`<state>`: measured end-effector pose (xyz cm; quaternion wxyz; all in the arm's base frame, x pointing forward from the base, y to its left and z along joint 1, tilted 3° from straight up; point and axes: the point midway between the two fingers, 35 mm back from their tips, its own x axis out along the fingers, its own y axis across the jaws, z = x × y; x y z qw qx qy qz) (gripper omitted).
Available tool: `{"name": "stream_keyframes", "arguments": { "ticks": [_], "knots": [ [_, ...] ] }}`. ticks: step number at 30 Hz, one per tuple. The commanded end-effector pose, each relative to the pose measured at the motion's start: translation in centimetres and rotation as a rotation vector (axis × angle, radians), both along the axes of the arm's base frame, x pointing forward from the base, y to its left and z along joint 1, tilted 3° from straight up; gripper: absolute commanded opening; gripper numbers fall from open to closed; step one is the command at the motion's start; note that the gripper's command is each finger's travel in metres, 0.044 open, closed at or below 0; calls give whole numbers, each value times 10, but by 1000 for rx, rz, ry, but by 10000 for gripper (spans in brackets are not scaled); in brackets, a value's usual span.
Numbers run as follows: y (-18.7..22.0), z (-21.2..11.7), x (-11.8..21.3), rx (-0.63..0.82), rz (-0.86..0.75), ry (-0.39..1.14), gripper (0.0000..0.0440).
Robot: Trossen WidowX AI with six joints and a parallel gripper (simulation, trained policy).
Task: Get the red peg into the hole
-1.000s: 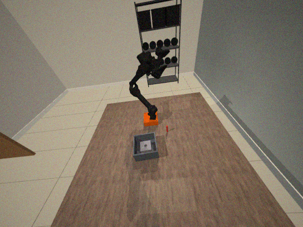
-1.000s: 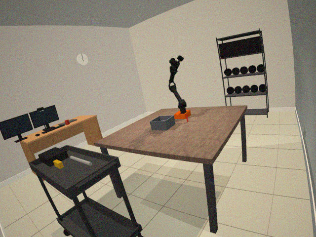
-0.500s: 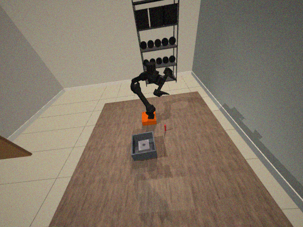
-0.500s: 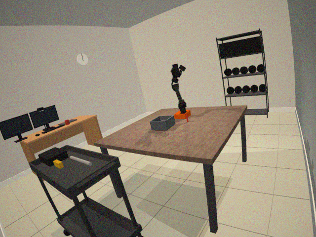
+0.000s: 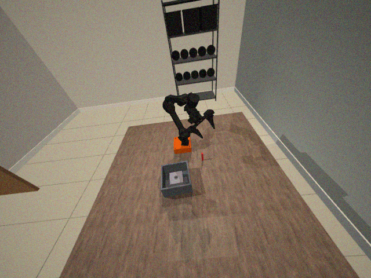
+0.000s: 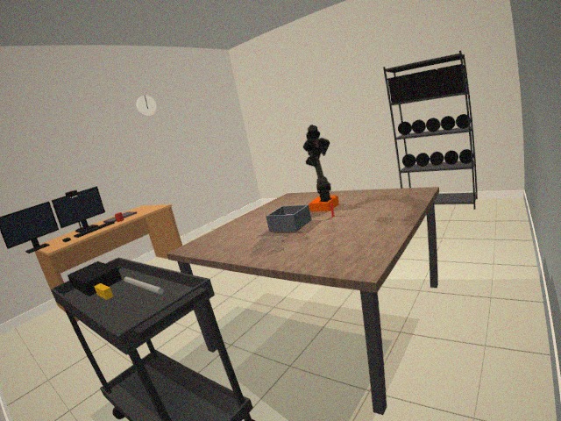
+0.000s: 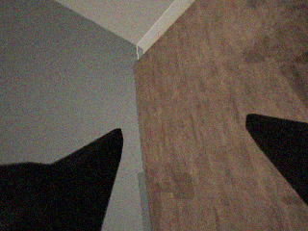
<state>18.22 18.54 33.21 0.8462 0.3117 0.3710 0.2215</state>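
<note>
The end effector (image 5: 208,133) (image 7: 182,127) is spread almost as wide as it goes, and it has hold of nothing. Its two dark fingertips stand well apart in the wrist view, with bare wood and the grey wall (image 7: 63,87) showing past them.

The red peg (image 5: 202,156) (image 6: 332,210) stands upright on the tabletop (image 5: 215,239) (image 6: 316,245), lower than the end effector and apart from it. In the top view it appears below the fingertips, toward the near side of the picture. The peg does not show between or beside the fingers in the wrist view, so it lies outside what that view takes in.

The open box (image 5: 177,191) (image 6: 288,222) rests on the tabletop, farther from the end effector than the peg is in the top view, and down to the left. Inside it, at the bottom, sits a pale plate (image 5: 171,181) with a dark round hole in its middle. The peg is outside the box, apart from its wall, and not in the hole.

The black arm (image 5: 174,119) (image 6: 319,169) rises from an orange base (image 5: 177,149) (image 6: 316,206), which also lies lower than the end effector. The peg stands near that base, between it and the box in height on the top view.
</note>
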Motion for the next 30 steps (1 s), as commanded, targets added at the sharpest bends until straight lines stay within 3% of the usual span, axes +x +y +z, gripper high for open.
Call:
{"name": "stream_keyframes", "arguments": {
  "ticks": [1, 16, 30],
  "knots": [
    [-6, -35, 0, -69, -38, 123, 440],
    [-29, -143, -24, -318, -197, 558, 440],
    [-42, -217, -51, -519, -374, 859, 440]
  ]
}}
